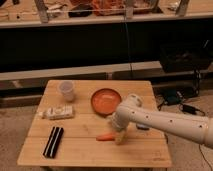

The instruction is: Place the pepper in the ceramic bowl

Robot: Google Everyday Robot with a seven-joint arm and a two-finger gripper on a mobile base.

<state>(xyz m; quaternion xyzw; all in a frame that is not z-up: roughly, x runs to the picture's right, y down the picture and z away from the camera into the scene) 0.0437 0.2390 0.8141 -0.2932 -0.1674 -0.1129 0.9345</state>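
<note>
Tool at the end of the white arm is down at the tabletop, at the right end of the pepper; I cannot tell whether it is open or closed. The pepper lies flat on the near-middle boards, apart from the ceramic bowl, which sits farther back. A pale cup stands far left, a pale packet left, and a black bar near left.

On the table the pepper lies before the ceramic bowl, gripper at the pepper's right.
</note>
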